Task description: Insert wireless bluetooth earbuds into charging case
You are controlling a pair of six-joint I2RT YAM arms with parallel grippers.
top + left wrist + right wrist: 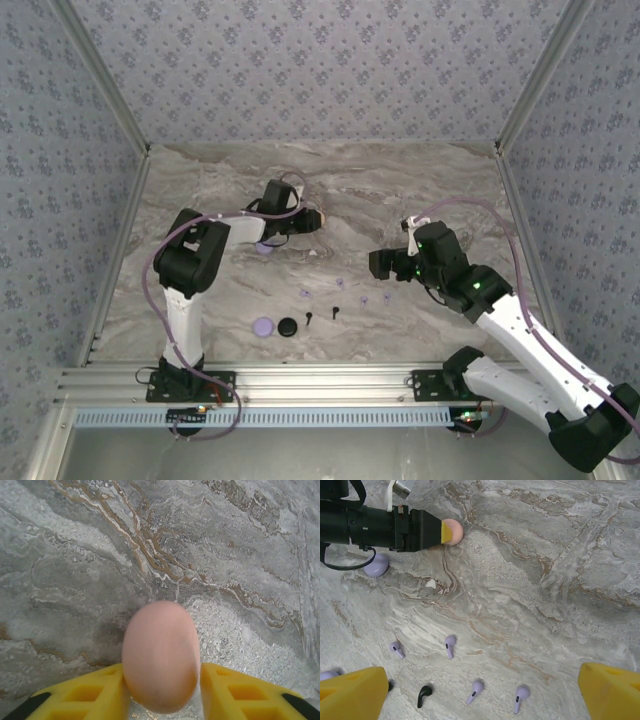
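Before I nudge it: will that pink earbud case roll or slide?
The pink case looks rounded and egg-smooth, so it probably rocks or rolls. Its smooth shell likely slides easily on the marble tabletop.

**Desk:** Where are the buds?

**Photographer:** Four lavender earbuds [450, 646] lie scattered on their sides on the marble tabletop [545, 555], stems pointing various ways. A black earbud [424, 695] lies among them.

**Desk:** And the cases?

**Photographer:** The pink case [454, 531], smooth and rounded, is well beyond them. The lavender case [376, 565] is near it.
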